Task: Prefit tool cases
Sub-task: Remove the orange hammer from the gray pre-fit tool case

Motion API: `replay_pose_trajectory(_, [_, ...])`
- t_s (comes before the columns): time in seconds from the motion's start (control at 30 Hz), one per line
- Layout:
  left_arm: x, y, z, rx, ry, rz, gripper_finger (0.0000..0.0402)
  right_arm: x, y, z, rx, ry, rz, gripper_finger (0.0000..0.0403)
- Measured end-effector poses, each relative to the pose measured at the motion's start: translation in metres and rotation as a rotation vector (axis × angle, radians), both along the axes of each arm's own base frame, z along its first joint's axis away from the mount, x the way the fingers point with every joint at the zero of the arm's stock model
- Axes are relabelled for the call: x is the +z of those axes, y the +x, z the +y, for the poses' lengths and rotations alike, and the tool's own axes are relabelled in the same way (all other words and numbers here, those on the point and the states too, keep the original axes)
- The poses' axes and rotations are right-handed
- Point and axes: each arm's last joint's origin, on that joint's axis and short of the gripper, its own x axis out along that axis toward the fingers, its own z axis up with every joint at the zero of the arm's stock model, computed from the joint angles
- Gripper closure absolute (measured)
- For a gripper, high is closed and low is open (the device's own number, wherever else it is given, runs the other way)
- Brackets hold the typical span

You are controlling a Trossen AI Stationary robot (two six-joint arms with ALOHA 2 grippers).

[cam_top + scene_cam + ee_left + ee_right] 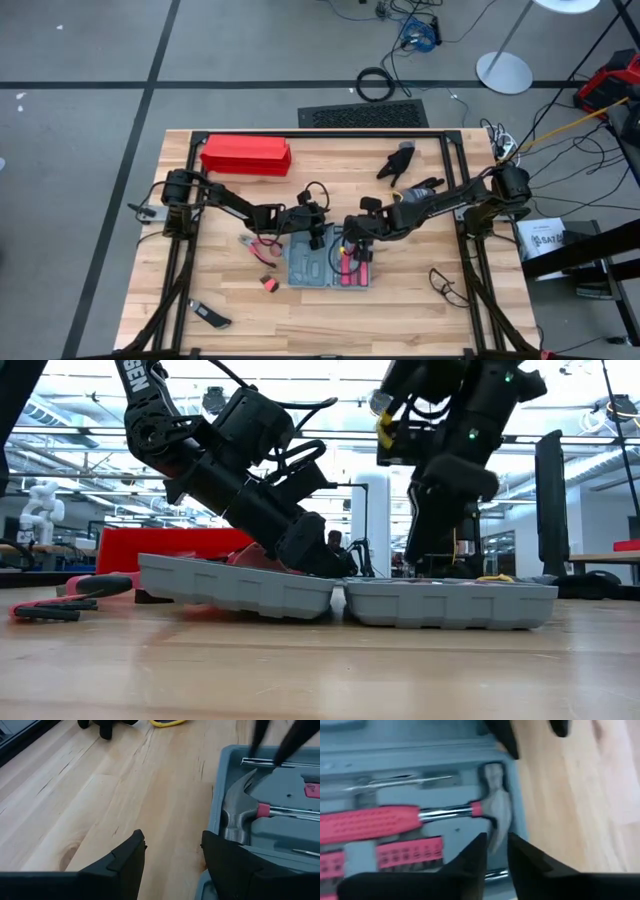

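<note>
From overhead we look straight down, from table height level across, both wrist cameras close in; all four share the open tool case [330, 265] mid-table

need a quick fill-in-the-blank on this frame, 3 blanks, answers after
1. The open tool case lies on the wooden table with a ____ seated in it, its grip pink and its head steel.
2. Behind the case, near the table's far edge, sits a long box coloured ____.
3. The left gripper has one finger over the table and the other over the case's ____.

Answers: hammer; red; edge
</note>
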Motion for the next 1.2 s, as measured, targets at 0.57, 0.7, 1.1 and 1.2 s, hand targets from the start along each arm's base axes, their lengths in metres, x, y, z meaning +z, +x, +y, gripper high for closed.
replay_pose_trajectory(0.57, [0.000, 0.000, 0.000, -0.005, 0.006, 0.004, 0.0199, -0.026, 0.008, -0.013, -0.029, -0.025, 0.079, 0.0326])
replay_pose_trajectory(0.7, [0.000, 0.000, 0.000, -0.005, 0.006, 0.004, 0.0199, -0.027, 0.010, -0.017, -0.036, 0.031, 0.075, 0.0382])
replay_pose_trajectory(1.1, [-0.001, -0.001, 0.000, -0.006, 0.006, 0.009, 0.0199, -0.027, 0.010, -0.012, -0.014, -0.042, 0.059, 0.0400])
replay_pose_trajectory(1.2, [-0.001, -0.001, 0.000, -0.006, 0.006, 0.009, 0.0199, -0.024, 0.009, -0.009, -0.014, -0.051, 0.047, 0.0401])
